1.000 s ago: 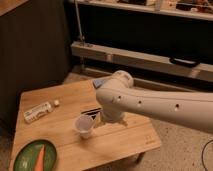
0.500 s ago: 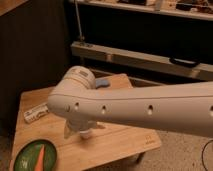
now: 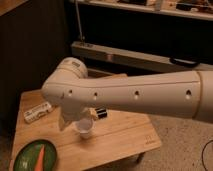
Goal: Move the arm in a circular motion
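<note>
The arm [image 3: 135,95] is a thick cream-white tube with small dark dots. It reaches in from the right edge across the middle of the camera view and ends in a rounded joint [image 3: 69,80] over the wooden table [image 3: 120,140]. The gripper [image 3: 66,120] is a small pale tip hanging below that joint, just left of a white cup [image 3: 85,128] standing on the table. The arm hides the back middle of the table.
A white bottle [image 3: 38,112] lies at the table's left. A green plate [image 3: 27,159] with a carrot [image 3: 41,156] sits at the front left corner. A small dark object [image 3: 101,113] shows under the arm. A dark shelf unit [image 3: 150,55] stands behind.
The arm swung from the right to the left over the table and has now risen a little. The cup, covered half a second ago, shows again below it.
</note>
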{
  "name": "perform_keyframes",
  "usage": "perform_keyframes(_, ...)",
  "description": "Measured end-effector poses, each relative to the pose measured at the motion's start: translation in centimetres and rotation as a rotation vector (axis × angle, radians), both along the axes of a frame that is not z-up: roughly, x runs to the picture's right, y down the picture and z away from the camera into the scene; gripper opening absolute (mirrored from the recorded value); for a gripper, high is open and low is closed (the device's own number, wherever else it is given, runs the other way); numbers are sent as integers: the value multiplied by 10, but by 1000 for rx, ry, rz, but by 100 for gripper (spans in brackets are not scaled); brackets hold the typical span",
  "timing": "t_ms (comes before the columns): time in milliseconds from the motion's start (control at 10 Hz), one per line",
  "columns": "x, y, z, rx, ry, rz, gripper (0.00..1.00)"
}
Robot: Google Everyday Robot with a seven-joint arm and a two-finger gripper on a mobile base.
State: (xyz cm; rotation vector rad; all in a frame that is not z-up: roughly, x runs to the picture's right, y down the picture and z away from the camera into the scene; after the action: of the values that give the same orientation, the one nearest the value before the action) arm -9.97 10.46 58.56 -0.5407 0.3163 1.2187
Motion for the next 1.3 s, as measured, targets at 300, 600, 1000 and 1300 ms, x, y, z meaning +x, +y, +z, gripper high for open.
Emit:
perform_keyframes(300, 37, -40, 52, -2, 0, 43, 80)
perform_keyframes(600, 102, -60, 103, -23, 42, 141, 80)
perform_keyframes(1000, 215, -43, 130, -63, 153, 299, 80)
perform_keyframes(1300, 267, -5, 110, -87, 175, 356, 80)
